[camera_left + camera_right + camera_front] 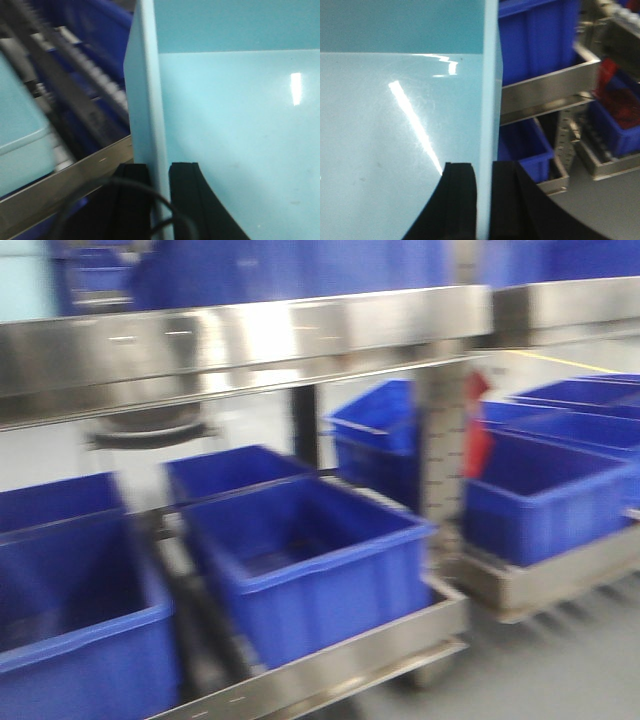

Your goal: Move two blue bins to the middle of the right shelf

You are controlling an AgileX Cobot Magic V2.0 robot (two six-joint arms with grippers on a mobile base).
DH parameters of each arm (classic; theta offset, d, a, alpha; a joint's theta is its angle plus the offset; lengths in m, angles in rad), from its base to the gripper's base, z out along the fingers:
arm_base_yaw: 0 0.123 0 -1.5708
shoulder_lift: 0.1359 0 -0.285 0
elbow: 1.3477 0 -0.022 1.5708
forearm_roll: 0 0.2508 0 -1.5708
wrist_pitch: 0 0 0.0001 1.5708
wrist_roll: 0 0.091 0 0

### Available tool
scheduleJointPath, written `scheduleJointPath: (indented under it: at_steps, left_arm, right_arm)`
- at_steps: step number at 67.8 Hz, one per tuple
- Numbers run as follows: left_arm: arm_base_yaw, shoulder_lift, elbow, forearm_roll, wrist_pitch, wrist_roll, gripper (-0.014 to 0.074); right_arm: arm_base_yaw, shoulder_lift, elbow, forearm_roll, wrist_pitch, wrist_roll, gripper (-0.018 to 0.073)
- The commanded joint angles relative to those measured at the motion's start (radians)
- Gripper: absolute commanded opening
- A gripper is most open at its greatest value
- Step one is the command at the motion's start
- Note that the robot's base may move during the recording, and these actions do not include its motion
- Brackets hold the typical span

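1. Left gripper (159, 172): black jaws clenched on the upright side wall of the pale blue bin (235, 125), one finger outside the wall and one inside. A black cable (125, 192) loops across the outer finger.
2. Right gripper (485, 167): black jaws clenched on an upright pale blue wall in the same fashion, with the smooth, glossy bin interior to the left of the wall. The wrist views do not settle whether this wall belongs to the same pale blue bin.
3. Pale blue bin, location: held at its wall just beside a steel rack loaded with dark crates. What its base rests on is out of view. The interior shows only light reflections.
4. Second pale blue bin (20, 140): a rounded corner at the left edge of the left wrist view, beside a steel rail (75, 172) and apart from the gripped bin.
5. Roller track (95, 85): runs diagonally behind the rail, with dark blue plastic beneath it.
6. Upper steel shelf (240, 340): spans the front view, which is motion-blurred, with dark blue crates standing on it.
7. Dark blue crate (310, 560): open-topped, on the lower steel shelf, with similar crates to its left and behind.
8. Neighbouring rack (540, 580): at right, carrying more dark blue crates; a red object (478, 435) sits by its upright, too blurred to identify.
9. Grey floor (560, 670): visible below the racks.
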Motion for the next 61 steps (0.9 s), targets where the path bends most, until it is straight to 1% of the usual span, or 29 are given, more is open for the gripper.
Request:
scheduleJointPath:
  at_steps: [1,61]
  left_arm:
    - [0.000,-0.013,-0.011,0.017,-0.027,0.002,-0.0111]
    - [0.000,-0.015,-0.011,0.019,-0.027,0.002,-0.0111]
  right_arm:
    - [-0.010,-0.016,-0.007,-0.039,-0.046,-0.007,-0.0151]
    - [-0.010,-0.016,-0.007,-0.039,-0.046,-0.007,-0.0151]
